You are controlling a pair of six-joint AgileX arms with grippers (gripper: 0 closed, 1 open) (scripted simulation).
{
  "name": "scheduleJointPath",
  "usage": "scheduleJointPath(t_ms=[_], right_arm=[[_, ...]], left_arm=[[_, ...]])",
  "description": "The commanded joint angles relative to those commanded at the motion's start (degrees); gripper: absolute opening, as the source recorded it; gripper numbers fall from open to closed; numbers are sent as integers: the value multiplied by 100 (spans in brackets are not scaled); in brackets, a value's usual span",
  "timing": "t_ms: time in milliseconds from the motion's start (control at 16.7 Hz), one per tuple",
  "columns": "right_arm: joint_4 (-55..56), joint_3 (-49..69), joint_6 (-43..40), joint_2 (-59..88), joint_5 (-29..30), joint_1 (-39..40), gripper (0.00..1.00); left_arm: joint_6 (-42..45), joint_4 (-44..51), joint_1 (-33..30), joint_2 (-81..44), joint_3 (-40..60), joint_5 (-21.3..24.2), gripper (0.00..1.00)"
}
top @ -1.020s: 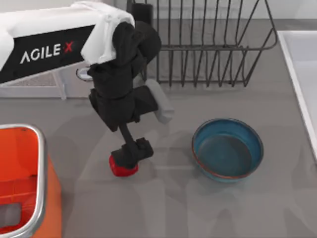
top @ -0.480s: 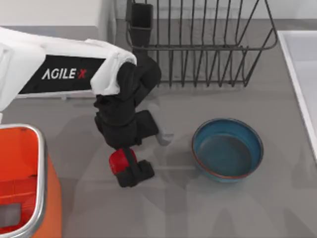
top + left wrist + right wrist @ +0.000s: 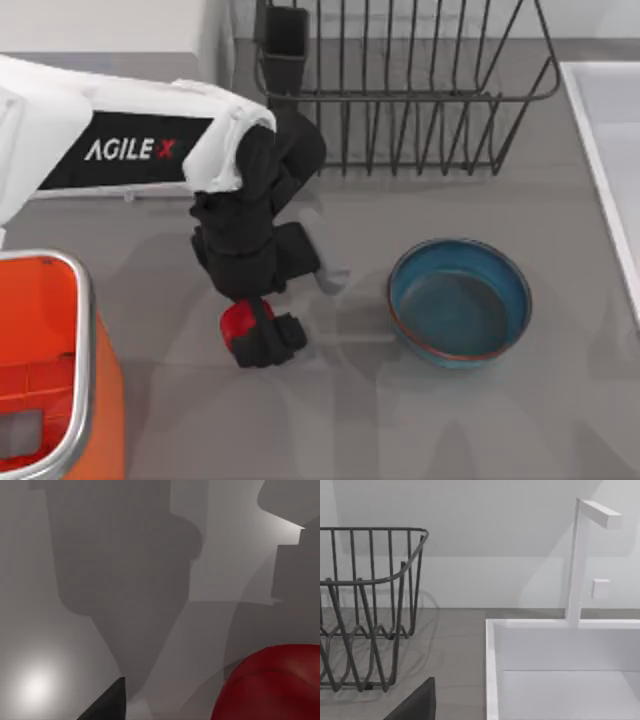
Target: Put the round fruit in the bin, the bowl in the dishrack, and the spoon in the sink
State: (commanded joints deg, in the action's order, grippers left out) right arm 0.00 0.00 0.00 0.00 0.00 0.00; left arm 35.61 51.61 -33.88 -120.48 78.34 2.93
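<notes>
The step in hand is the first one: moving the round fruit (image 3: 237, 321) to the bin (image 3: 78, 300). The left gripper (image 3: 252, 330) hangs low over the grey table (image 3: 350, 420), between the bin at the left edge and the bowl (image 3: 459, 303), and its dark fingers are at the fruit but not closed round it, and it shows red beside them; the left wrist view shows the same red skin (image 3: 272, 685) with a gap between it and one finger (image 3: 107, 705). The fruit is resting on the surface. The next move, by judgement, calls for closing on the fruit, a rise high enough to clear the bin's silver rim, a traverse to the left, and a release over the orange interior. The bowl stands upright and empty near the dishrack (image 3: 420, 95), not yet racked. The spoon (image 3: 330, 281) appears as a pale shape just beside the left arm's wrist, well apart from the sink (image 3: 600, 150) at the right edge. The right arm is parked, its wrist camera facing the dishrack (image 3: 370, 610) and sink (image 3: 492, 670).
</notes>
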Motion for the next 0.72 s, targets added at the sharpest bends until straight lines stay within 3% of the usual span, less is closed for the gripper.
scheduleJointPath(t_ms=[480,720], right_arm=[[0,0,0,0,0,0,100],[0,0,0,0,0,0,100]], left_arm=[[0,0,0,0,0,0,2],[0,0,0,0,0,0,0]])
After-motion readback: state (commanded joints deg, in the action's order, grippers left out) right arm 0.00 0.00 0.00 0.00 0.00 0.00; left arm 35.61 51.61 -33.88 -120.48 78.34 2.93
